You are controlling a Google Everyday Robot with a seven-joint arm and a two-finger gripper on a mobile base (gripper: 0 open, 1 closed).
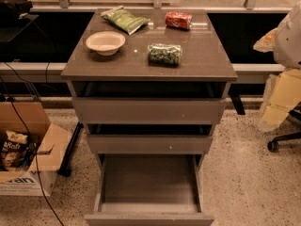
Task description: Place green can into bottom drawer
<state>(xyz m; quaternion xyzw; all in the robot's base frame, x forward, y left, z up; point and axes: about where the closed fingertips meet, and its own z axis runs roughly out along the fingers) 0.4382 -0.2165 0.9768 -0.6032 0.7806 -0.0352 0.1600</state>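
The green can (pixel 164 53) lies on its side on the grey-brown cabinet top (pixel 207 65), right of centre and near the front edge. The bottom drawer (pixel 149 182) is pulled far out toward me, and its grey inside holds nothing. My gripper is in view, open. My pale arm shows at the right edge, apart from the cabinet, and the gripper's fingers show on it.
A red can (pixel 178 20) lies at the back right of the top, a flat green snack bag (pixel 124 19) at the back left, and a white bowl (pixel 106 42) on the left. The two upper drawers (pixel 149 111) stand slightly out. A cardboard box (pixel 23 149) and cables are on the floor at left. A chair wheel (pixel 273 145) is at right.
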